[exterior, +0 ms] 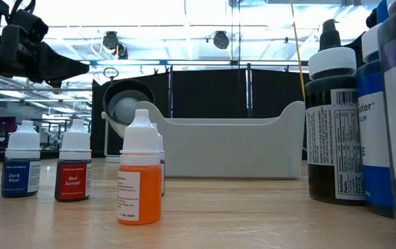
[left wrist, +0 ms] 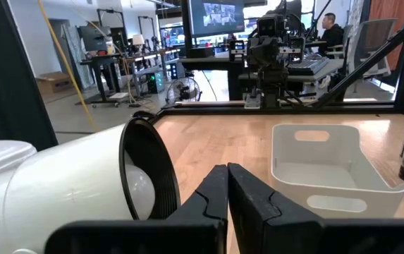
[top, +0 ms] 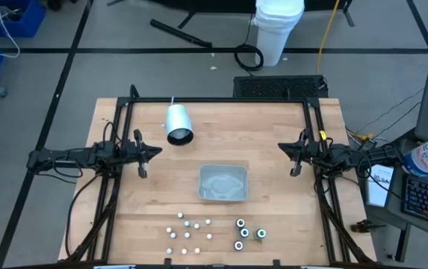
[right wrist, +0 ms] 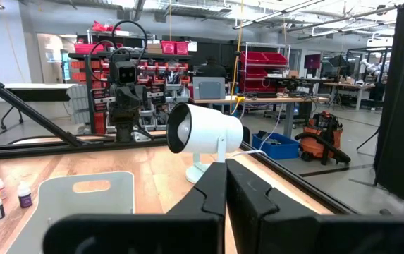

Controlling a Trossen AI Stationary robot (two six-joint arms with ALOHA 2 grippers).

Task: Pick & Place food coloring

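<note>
Both claws sit pressed together and hold nothing: the left gripper (top: 142, 155) hangs over the left side of the table (top: 273, 127), near the white lamp standing on its base, and the right gripper (top: 294, 155) hangs over the right side, well apart from everything. Neither is near the food coloring bottles (top: 191, 232), which stand in 2 loose groups along the table's near edge: a scatter of small white-capped ones, and to their right a few wider ones (top: 243, 233) with darker tops. From table height an orange bottle (exterior: 140, 181), a red one (exterior: 74, 171) and a dark blue one (exterior: 23, 169) can be told apart, all upright. The grey tray (top: 223, 183) sits mid-table, just beyond the bottles, and looks empty as far as the pictures show. So, as I judge it, nothing has been placed yet: every bottle is left to pick, and the work appears to be at its very start.
</note>
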